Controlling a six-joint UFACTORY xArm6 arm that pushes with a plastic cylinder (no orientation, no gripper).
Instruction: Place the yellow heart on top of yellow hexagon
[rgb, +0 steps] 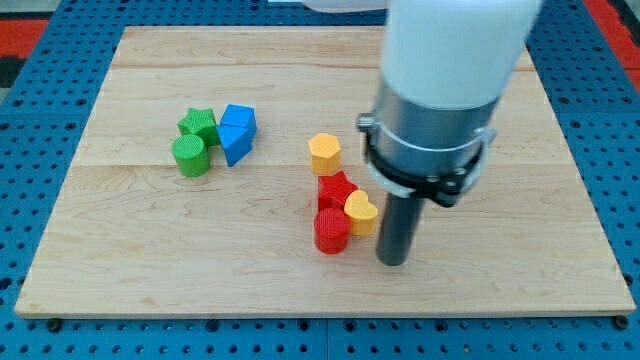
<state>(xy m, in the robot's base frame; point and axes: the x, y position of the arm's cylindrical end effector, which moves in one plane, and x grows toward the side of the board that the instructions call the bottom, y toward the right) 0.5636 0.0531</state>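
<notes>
The yellow heart (361, 212) lies near the board's middle, touching the red star (337, 189) on its upper left and the red cylinder (331, 231) on its lower left. The yellow hexagon (325, 153) sits a little above the red star, apart from the heart. My tip (393, 260) rests on the board just to the right of and slightly below the yellow heart, very close to it.
A green star (199, 125), a green cylinder (190, 156), a blue block (239, 119) and a blue triangular block (234, 143) cluster at the view's upper left. The wooden board (120, 250) is edged by blue pegboard.
</notes>
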